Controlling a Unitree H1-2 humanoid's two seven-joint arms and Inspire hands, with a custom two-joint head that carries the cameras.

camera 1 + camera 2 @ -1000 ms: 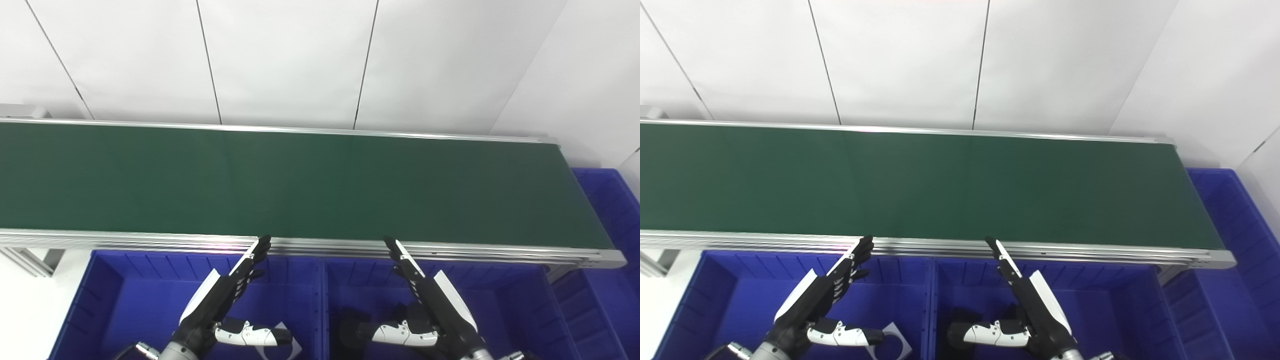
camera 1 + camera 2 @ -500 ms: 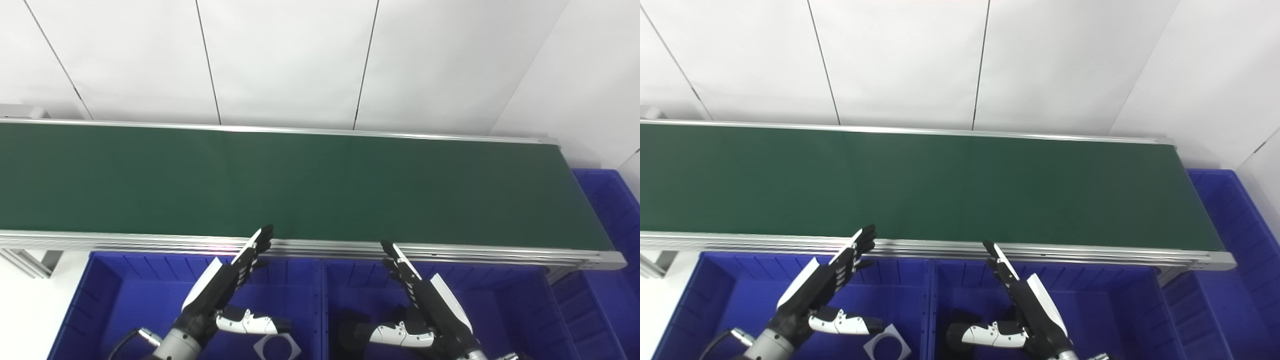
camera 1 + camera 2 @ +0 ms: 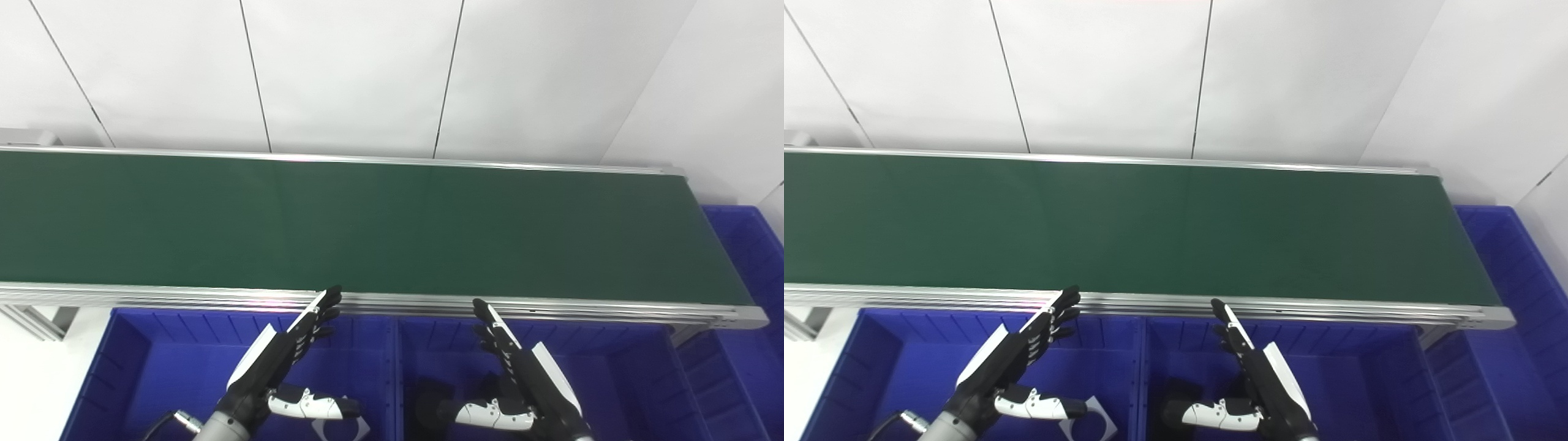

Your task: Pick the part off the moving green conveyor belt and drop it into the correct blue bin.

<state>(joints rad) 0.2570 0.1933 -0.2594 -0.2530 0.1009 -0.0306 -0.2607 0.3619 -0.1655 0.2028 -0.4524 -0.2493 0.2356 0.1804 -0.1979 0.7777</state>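
A smooth matte green conveyor belt carries no part. Both glossy black-and-white hands, left hand and right hand, hover flat-fingered, spread, holding nothing, above ribbed blue plastic bins.

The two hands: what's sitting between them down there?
In the left eye view, the divider wall where the two blue bins meet runs between the left hand and right hand; a pale plate with a round hole and some dark things lie in the bins there too.

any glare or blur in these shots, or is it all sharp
Left eye view: a small pinkish glare on the conveyor rail near the left hand; the belt is evenly lit. Right eye view: the same glint, both hands sharp, right hand unblurred.
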